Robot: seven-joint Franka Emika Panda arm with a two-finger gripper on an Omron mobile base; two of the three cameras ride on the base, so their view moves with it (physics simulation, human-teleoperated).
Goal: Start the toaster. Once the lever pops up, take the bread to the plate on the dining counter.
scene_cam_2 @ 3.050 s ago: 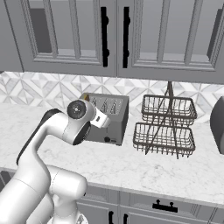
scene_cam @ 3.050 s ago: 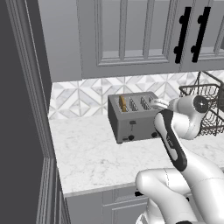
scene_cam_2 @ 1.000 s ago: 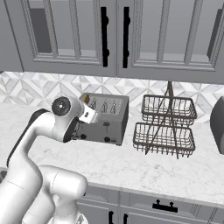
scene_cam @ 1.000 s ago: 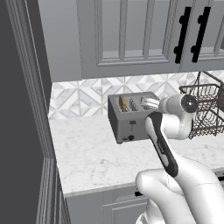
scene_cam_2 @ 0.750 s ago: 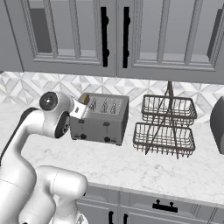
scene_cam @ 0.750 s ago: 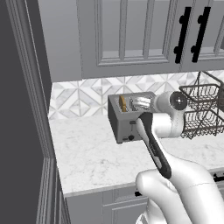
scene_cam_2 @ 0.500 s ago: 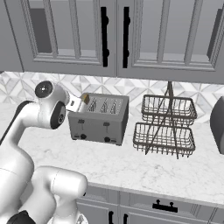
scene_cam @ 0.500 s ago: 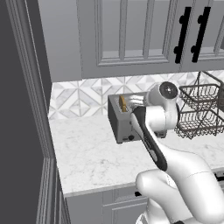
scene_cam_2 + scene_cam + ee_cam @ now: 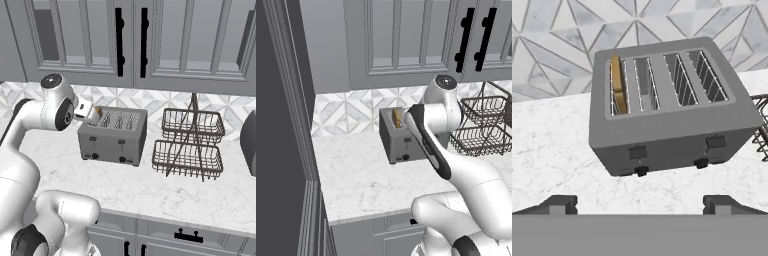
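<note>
the white marble kitchen worktop (image 9: 165, 192) with grey veins runs under a patterned tile backsplash (image 9: 557, 45) and grey panelled upper cabinets (image 9: 150, 40) with black handles; in the left base view a dark tall panel at the left edge cuts the worktop off. the white jointed robot arm (image 9: 431, 135) stands in front of much of the boxy grey metal four-slot toaster (image 9: 667, 110) in the left base view, leaving its left end and a slice of its front showing, while the right base view shows the full front and the hand view looks down into all four slots. right of the toaster stands a dark wire two-tier basket rack (image 9: 189, 145), cut off by the right edge in the left base view and showing as a sliver in the hand view. a grey appliance (image 9: 249, 142) at the right edge of the right base view is too cropped to identify. the two-finger gripper (image 9: 639, 202) is spread wide, its dark fingertips (image 9: 559, 202) apart at the bottom of the hand view, holding nothing, above and in front of the toaster. the small tan-brown bread slice (image 9: 618, 85) stands upright in the leftmost slot, seen edge-on. the two small dark levers, the left lever (image 9: 637, 151) and its twin, sit on the front face above dark round knobs (image 9: 642, 171); how high they sit along their slits is hard to tell.
</note>
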